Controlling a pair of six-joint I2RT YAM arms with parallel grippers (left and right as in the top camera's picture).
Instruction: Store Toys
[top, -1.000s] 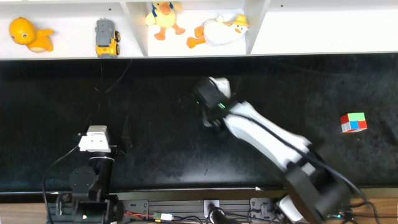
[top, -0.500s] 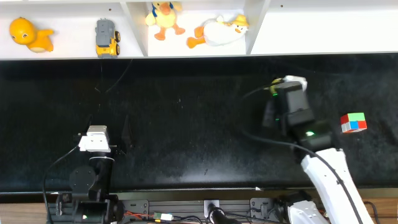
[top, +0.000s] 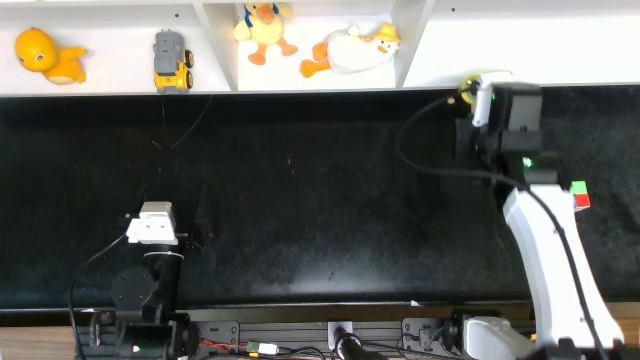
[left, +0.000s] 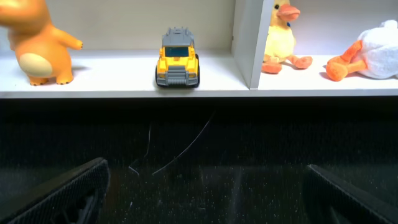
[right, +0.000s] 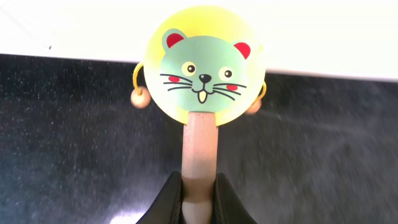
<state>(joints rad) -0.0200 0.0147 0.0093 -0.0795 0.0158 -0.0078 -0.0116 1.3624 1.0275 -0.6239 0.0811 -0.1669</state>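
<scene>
One toy is in hand: the cat-face rattle drum (right: 200, 62); my right gripper (right: 199, 190) is clamped on its wooden handle, holding it over the black table (top: 300, 200) right at the front edge of the white shelf (top: 520, 50), by the right-hand compartment; I judge this the delivery step; next I'd push forward past the lip, lower, then let go; a coloured cube (top: 578, 196) lies on the table; my left gripper (left: 205, 190) rests spread wide, holding nothing.
</scene>
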